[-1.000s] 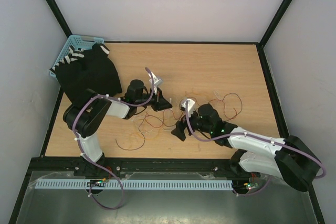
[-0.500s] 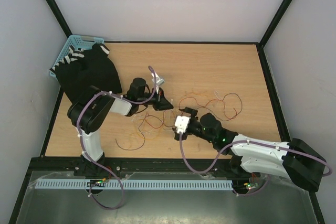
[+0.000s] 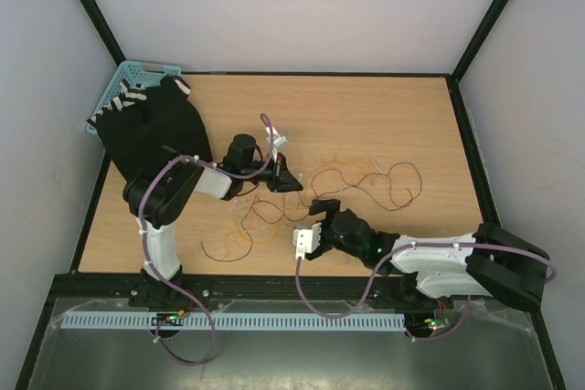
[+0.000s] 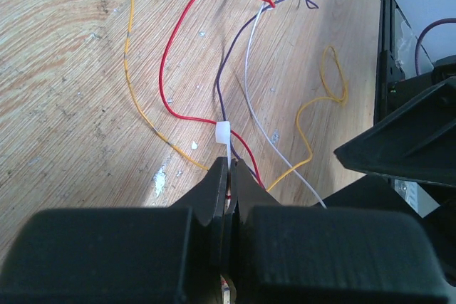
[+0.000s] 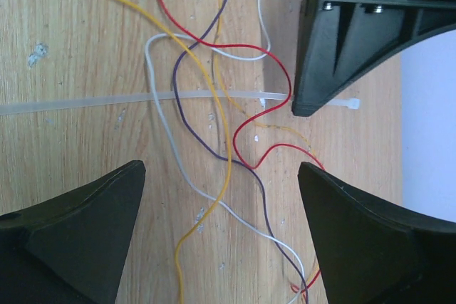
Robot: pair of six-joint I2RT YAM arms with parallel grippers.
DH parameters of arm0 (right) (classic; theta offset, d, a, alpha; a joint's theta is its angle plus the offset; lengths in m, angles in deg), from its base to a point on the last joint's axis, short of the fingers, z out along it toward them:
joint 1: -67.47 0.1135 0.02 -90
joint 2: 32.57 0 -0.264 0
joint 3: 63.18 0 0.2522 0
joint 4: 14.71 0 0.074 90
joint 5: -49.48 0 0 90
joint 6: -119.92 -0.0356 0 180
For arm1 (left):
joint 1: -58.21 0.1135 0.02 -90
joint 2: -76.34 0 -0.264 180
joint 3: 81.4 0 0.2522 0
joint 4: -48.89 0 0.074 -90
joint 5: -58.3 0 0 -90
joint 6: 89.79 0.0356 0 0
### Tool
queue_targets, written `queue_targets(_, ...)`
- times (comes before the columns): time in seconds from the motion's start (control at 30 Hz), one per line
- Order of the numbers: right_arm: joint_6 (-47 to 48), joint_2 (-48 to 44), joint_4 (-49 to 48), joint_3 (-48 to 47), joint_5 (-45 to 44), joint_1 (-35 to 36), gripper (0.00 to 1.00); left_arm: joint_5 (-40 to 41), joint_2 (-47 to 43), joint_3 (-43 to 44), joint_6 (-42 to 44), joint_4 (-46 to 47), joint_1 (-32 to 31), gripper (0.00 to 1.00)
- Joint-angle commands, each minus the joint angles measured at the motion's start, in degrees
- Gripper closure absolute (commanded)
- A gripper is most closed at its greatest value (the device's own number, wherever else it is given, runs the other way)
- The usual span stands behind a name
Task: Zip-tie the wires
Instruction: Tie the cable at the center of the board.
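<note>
Left wrist view: the left pincer is clamped on the zip tie, with the wires just ahead. The right pincer gapes above them. The strap looks unlooped, so bundling remains.

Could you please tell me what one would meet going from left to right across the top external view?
From the left: blue basket → black cloth → left gripper, shut on the zip tie → right-hand loops of the wires.
</note>
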Motion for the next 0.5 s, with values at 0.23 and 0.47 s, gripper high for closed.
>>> queue_targets(0.23,1.2,12.1,-6.7,-5.3,0.0,0.6,0.01,-2.6,0.3,1.3,-1.6,1.0,0.6,1.00)
queue_targets(0.47,1.9,17.7,-8.8,-8.7,0.2,-2.0,0.01,-2.9,0.2,0.4,-2.3,1.0,1.2,1.00)
